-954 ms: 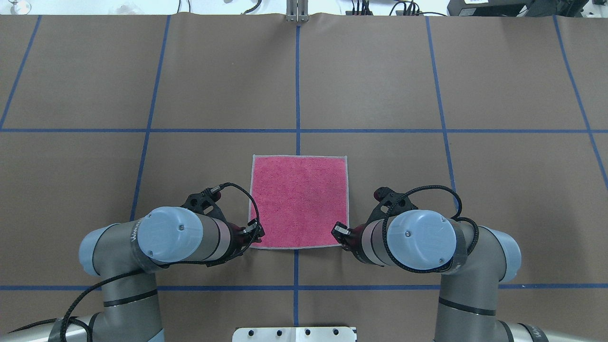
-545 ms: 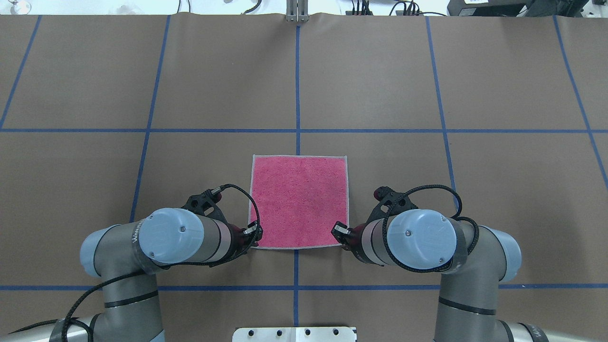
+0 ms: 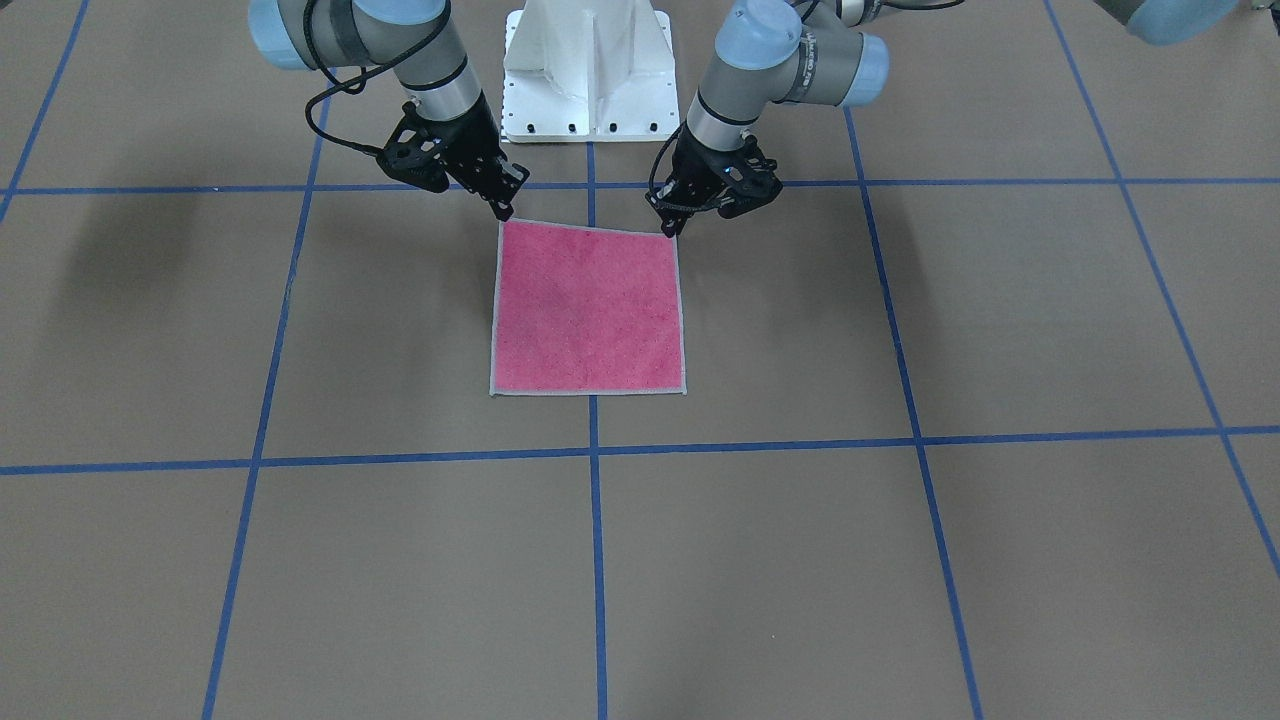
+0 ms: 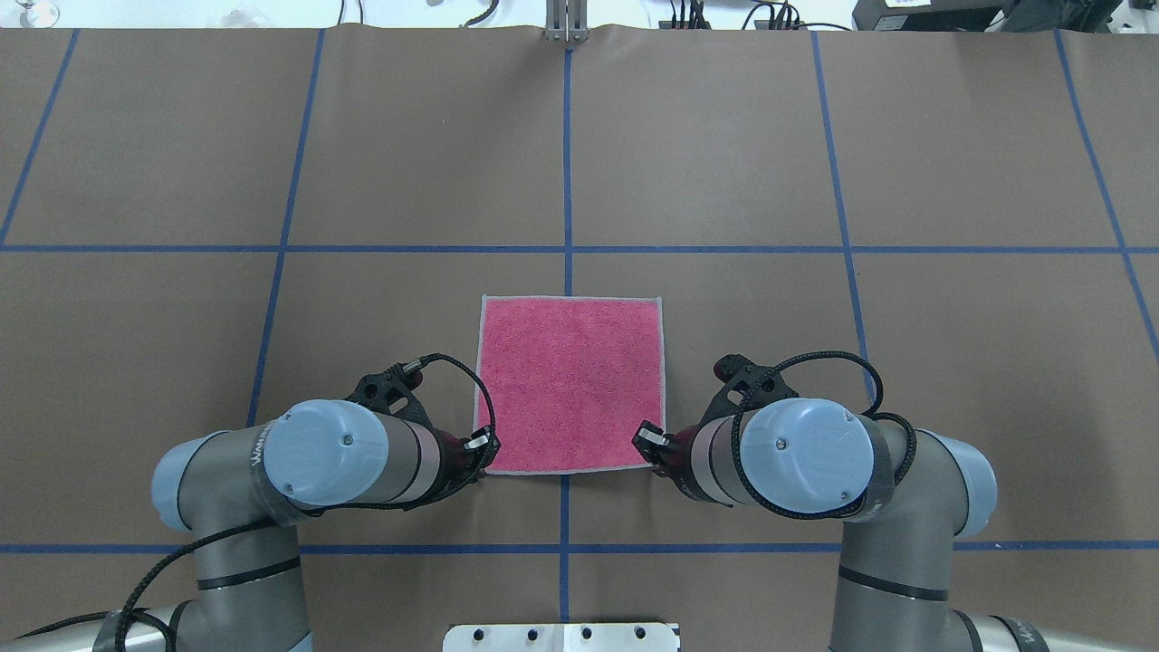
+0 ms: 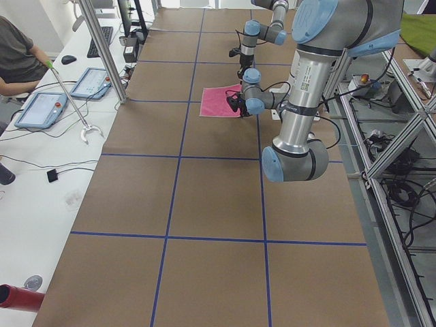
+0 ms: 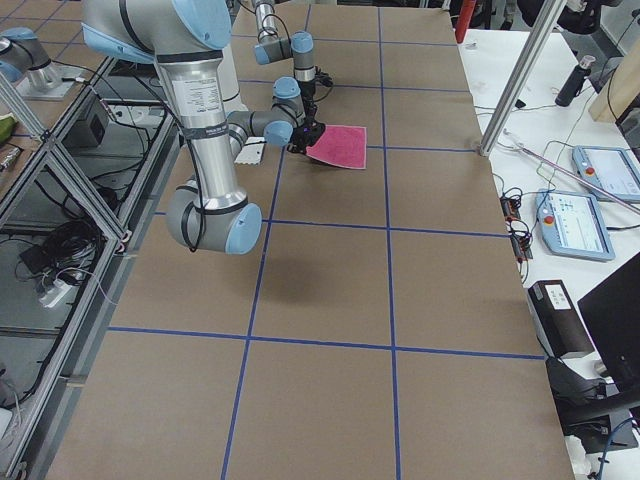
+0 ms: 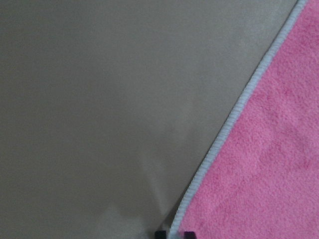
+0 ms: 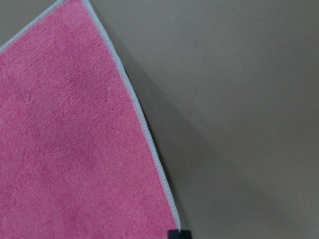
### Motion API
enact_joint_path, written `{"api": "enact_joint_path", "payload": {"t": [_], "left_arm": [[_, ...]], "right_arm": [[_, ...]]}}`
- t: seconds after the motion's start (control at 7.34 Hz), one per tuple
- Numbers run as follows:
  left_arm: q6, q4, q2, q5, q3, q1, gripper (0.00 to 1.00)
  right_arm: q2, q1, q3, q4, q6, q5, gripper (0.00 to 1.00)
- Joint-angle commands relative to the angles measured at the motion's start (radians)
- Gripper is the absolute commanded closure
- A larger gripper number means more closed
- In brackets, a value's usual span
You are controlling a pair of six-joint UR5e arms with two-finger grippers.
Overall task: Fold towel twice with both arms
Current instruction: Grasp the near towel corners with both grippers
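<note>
The towel (image 4: pixel 570 385) lies mostly flat and pink face up in the middle of the table, its pale border showing all round; it also shows in the front view (image 3: pixel 588 310). My left gripper (image 4: pixel 480 464) is at the towel's near-left corner. In the left wrist view its fingertips (image 7: pixel 160 234) stand close on either side of the border. My right gripper (image 4: pixel 654 460) is at the near-right corner, and its tips close tightly on the border in the right wrist view (image 8: pixel 178 234). The left corner sits low at the table; the right one is held a little above it.
The brown table cover carries a grid of blue tape lines (image 4: pixel 567 163). The white pedestal base (image 3: pixel 590 70) stands just behind the two arms. A metal post (image 4: pixel 566 23) stands at the far edge. Tablets and an operator (image 5: pixel 20 58) are beside the table.
My left arm has shifted slightly toward the robot's side. The right arm has barely moved. The towel lies as before.
</note>
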Motion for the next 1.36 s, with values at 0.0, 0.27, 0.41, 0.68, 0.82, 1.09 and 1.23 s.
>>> {"api": "enact_joint_path", "payload": {"t": [0.0,0.27,0.41,0.68,0.82,1.09,1.23], "left_arm": [[0.0,0.001,0.002,0.0,-0.009,-0.004,1.0],[-0.006,0.001,0.0,0.0,-0.033,-0.006,1.0],[-0.02,0.001,-0.003,0.0,-0.041,-0.003,1.0],[-0.055,0.001,-0.013,-0.001,-0.064,-0.006,1.0],[-0.057,0.001,-0.012,-0.002,-0.067,-0.007,1.0],[-0.057,0.003,-0.012,0.0,-0.067,-0.013,1.0],[-0.055,0.003,-0.013,-0.001,-0.064,-0.023,1.0]], "right_arm": [[-0.007,0.0,0.001,0.0,0.0,0.0,1.0],[-0.009,0.003,0.007,0.0,0.0,0.002,1.0],[-0.021,0.003,0.02,0.0,0.0,0.002,1.0],[-0.024,0.003,0.023,0.002,0.0,0.009,1.0],[-0.023,0.003,0.023,0.003,0.0,0.011,1.0],[-0.026,0.014,0.024,0.003,0.0,0.03,1.0],[-0.023,0.034,0.026,0.003,0.0,0.055,1.0]]}}
